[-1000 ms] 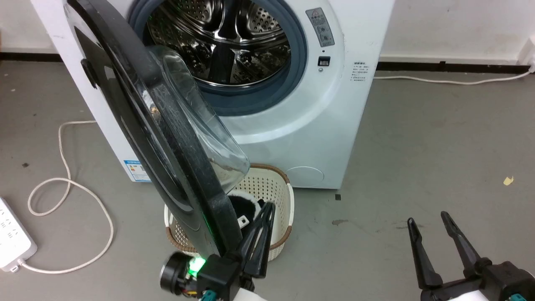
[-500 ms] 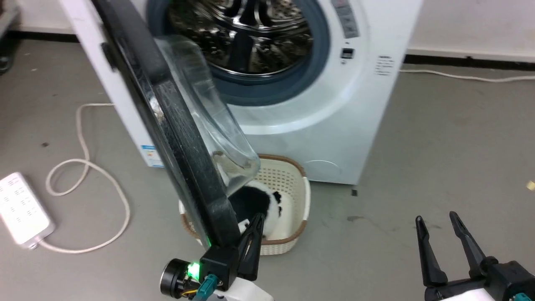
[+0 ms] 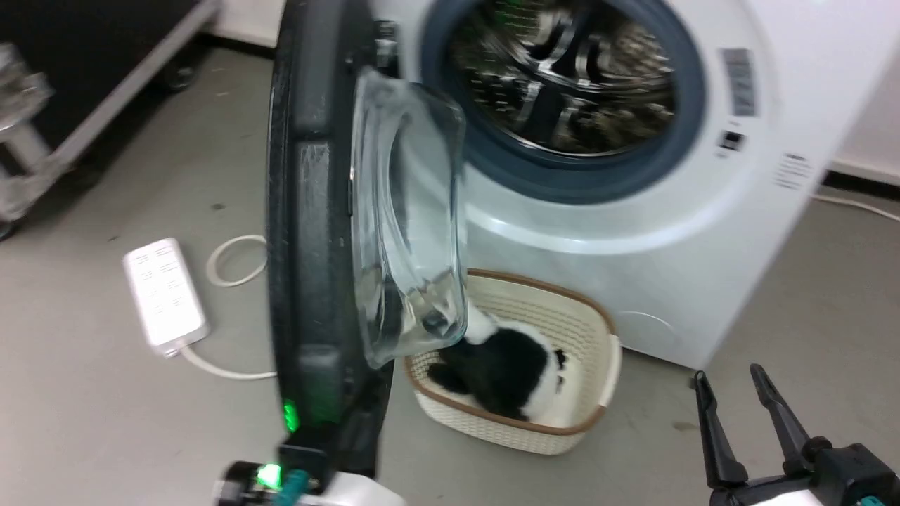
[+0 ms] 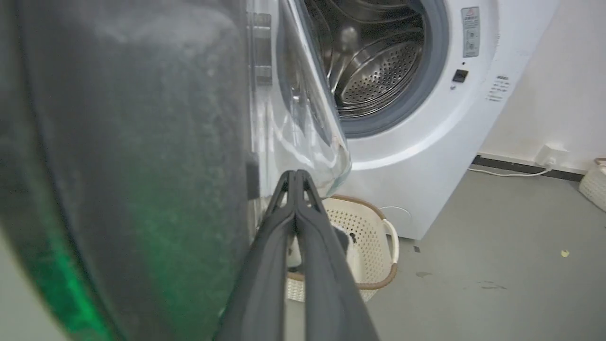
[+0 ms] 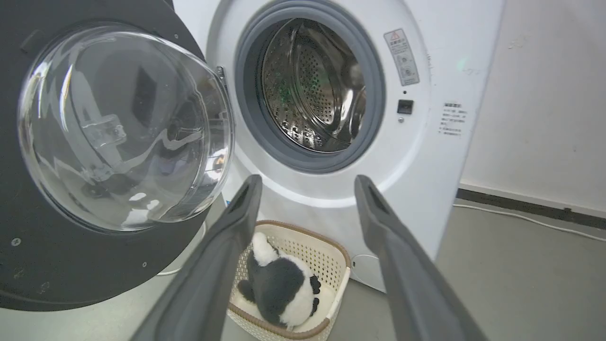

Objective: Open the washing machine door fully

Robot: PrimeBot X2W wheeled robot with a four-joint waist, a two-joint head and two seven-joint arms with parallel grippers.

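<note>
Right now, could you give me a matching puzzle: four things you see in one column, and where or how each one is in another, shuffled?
1. large round glossy black washing machine door
2. black-and-white plush toy
3. white plastic power strip
4. right pincer

A. open, holding nothing
B. lying in the cream perforated basket
C. swung out, away from the steel drum opening
D. on the grey floor, left of the door in the head view

Pairs: 1-C, 2-B, 3-D, 4-A
</note>
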